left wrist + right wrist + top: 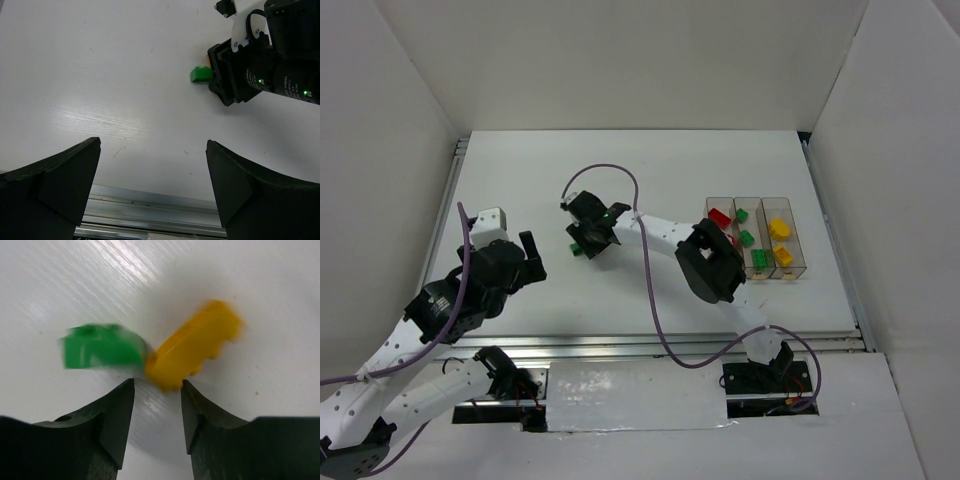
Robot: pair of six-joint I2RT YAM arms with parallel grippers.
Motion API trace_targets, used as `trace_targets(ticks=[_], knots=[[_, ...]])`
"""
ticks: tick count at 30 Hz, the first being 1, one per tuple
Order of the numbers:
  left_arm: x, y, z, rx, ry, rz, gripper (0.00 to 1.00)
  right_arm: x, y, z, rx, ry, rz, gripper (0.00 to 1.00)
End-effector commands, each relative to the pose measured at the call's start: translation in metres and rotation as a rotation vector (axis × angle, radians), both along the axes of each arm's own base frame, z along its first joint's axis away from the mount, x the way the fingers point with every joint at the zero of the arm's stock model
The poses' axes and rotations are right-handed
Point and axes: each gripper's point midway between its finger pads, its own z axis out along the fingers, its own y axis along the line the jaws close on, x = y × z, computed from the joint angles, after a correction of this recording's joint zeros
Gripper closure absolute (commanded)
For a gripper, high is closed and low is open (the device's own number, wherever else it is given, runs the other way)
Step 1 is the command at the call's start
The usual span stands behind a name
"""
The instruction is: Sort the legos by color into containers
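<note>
White table (620, 180), clear bins (760, 200) at its right, my right gripper (157, 390) low over two loose bricks.
My left gripper (153, 144) hangs wide open, empty. My right jaws stand narrow at the yellow brick (195, 347), and blur hides whether they grip it. The green brick (100, 347) seems to touch its left, so I should pinch the yellow squarely, alone.

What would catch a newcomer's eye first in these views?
The right hand sits low over the table, left of centre, a blurred green brick and yellow brick touching each other just ahead of it. At the table's right side, the containers already hold red, green and yellow bricks, one colour each. The left hand hangs wide open on the left.
</note>
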Motion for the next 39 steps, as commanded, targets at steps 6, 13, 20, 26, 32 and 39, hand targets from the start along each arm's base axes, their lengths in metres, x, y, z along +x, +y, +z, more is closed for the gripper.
trace_targets(ticks=[6,13,20,26,32,39], knots=[[0.005,-0.003,0.011,-0.019,-0.038,-0.011,0.01,0.000,0.026,0.029,0.177,-0.070,0.049,0.68],[0.004,-0.001,0.011,-0.022,-0.035,0.002,0.01,-0.003,0.024,0.039,0.193,-0.066,0.039,0.57],[0.001,0.014,0.012,-0.022,-0.042,0.097,0.00,0.005,0.011,0.075,0.276,-0.116,-0.091,0.32],[0.003,0.014,0.014,-0.028,-0.051,0.094,0.00,0.042,0.000,0.107,0.298,-0.125,-0.311,0.15],[0.004,0.010,0.012,-0.027,-0.048,0.062,0.01,0.055,0.019,0.090,0.238,-0.094,-0.195,0.07],[0.008,0.000,0.008,-0.016,-0.026,0.005,0.01,0.039,0.017,0.070,0.110,-0.136,0.306,0.06]])
